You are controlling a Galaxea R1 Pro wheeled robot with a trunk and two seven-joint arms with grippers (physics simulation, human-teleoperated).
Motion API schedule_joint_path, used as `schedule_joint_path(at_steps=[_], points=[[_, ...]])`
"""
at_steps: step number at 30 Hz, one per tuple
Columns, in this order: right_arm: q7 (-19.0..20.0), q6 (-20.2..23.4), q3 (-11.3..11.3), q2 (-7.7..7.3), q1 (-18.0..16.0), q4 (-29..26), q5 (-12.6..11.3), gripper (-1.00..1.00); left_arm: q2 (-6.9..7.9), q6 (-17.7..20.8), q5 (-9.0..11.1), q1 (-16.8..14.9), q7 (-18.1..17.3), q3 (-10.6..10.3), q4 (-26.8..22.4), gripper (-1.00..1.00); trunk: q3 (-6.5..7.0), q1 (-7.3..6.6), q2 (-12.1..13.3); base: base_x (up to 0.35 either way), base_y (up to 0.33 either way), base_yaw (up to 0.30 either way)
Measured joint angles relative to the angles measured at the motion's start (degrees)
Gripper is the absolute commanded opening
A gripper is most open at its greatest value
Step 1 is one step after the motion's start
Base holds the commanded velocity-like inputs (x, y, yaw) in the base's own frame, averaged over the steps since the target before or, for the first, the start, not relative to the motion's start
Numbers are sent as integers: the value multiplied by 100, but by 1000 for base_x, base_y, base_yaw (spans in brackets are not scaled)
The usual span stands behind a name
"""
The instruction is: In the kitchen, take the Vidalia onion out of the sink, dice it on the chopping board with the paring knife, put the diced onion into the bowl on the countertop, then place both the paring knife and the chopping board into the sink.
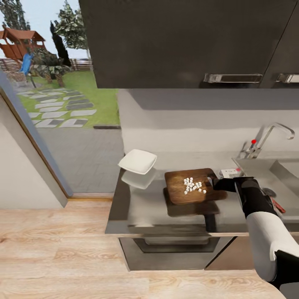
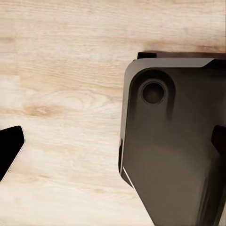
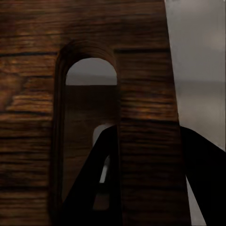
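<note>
your right gripper [image 1: 216, 182] is at the handle end of the chopping board [image 1: 182, 193], on the edge nearest the sink [image 1: 265, 170]. in the right wrist view the fingers [image 3: 99, 179] straddle the wood strip beside the slot hole, one dark finger through the slot [image 3: 89, 136], the other on the outer edge: jaws pinching the chopping board [image 3: 33, 94]. the board looks lifted off the countertop [image 1: 137, 207]; its dark shadow or reflection sits offset below it on the metal, and it looks tilted, though how much you can't judge from here.

the diced onion [image 1: 192, 185] is a loose cluster of white cubes on the board, toward its sink-side half. none visible on the worktop.

the bowl [image 1: 138, 161] is just left of the board, near the worktop's left end, not touching the board. it looks tilted, with its reflection under it.

the paring knife [image 1: 278, 206]: red-orange bit showing past your right forearm, at the sink area; mostly hidden by the arm, can't tell exactly how it lies.

the tap [image 1: 265, 139] with its red knob stands behind the sink basin.

left wrist view looks down at plank floor [image 2: 61, 94] and a dark part of the robot's body [image 2: 174, 141]. one dark finger [image 2: 9, 150] of the left gripper shows at each side edge of the frame; those jaws are spread.
</note>
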Motion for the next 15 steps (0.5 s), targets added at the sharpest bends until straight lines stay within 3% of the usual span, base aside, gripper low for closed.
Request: schedule_joint_path(at_steps=[10,15], points=[[0,0,-8,0,0,0,8,-100,0,0,0,0,-6,5,-3,100,91,0,0,4,268,0],[1,7,-11,1,-1,-1,-13,-100,0,2,0,1,-2,3,-1,100,136,0,-1,33,67,0]])
